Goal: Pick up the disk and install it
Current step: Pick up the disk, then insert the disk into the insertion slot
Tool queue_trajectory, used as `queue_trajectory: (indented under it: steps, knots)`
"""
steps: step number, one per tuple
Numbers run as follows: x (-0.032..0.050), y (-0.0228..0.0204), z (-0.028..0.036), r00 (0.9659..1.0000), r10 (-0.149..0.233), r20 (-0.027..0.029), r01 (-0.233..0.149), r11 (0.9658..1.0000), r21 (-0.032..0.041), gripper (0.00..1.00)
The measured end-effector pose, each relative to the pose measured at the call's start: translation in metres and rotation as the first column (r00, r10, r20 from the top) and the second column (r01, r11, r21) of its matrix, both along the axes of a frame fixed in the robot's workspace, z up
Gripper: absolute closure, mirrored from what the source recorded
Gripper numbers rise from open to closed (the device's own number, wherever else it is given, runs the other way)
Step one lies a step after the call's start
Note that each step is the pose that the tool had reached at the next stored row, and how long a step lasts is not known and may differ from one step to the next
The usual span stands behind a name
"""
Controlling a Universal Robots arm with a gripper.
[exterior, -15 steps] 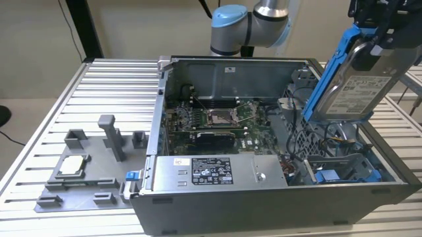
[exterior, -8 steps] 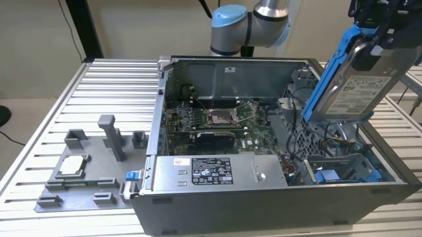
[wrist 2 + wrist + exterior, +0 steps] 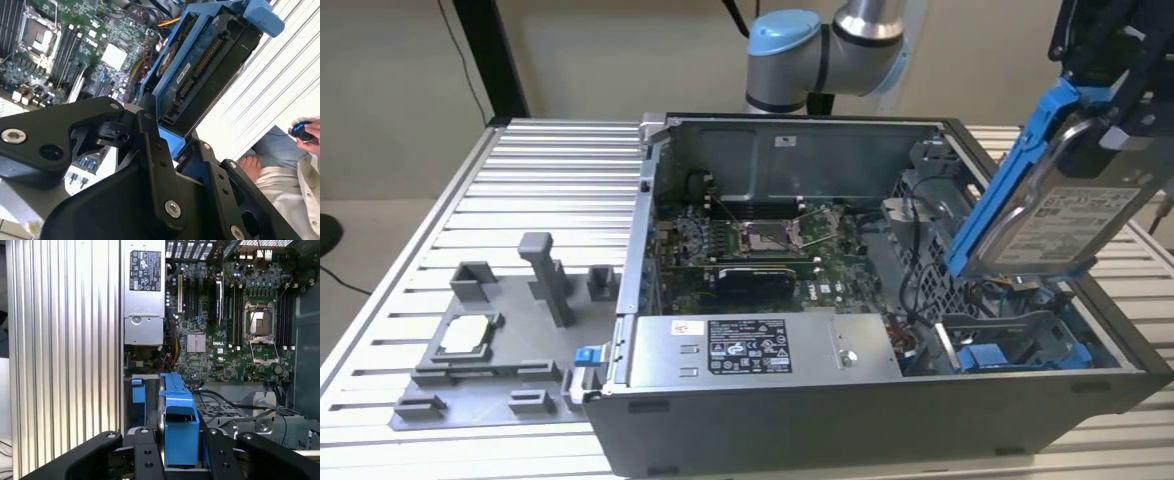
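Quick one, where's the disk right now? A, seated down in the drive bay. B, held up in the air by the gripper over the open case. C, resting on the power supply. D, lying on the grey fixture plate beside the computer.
B: the gripper is shut on the disk by its blue frame, and it hangs tilted above the open computer case.

1. Ribbed aluminium table (image 3: pixel 547 190) spreads below the jaws.
2. Plain beige wall (image 3: pixel 587 50) stands well apart from them.
3. Black post (image 3: pixel 494 50) rises against it.
4. Pale floor (image 3: pixel 374 250) lies lower, far from the jaws.
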State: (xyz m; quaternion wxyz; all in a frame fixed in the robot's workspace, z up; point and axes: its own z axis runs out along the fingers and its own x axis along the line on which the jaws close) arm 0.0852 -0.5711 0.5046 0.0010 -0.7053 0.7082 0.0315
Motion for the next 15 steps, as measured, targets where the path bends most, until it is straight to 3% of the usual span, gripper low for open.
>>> queue_trajectory:
  steps: [2,3,12,15]
  knots:
    - [0.0008,-0.0073,-0.0026,1.0000,0.000,0.0000,0.000,1.0000,0.0003,1.00]
    - [0.0017,-0.0088,-0.0041,1.0000,0.000,0.0003,0.000,1.0000,0.0002,1.00]
    - [0.0078,-0.0191,-0.0202,1.0000,0.000,0.0021,0.000,1.0000,0.0000,1.00]
    - [0.0090,-0.0205,-0.0255,1.0000,0.000,0.0036,0.000,1.0000,-0.0001,1.00]
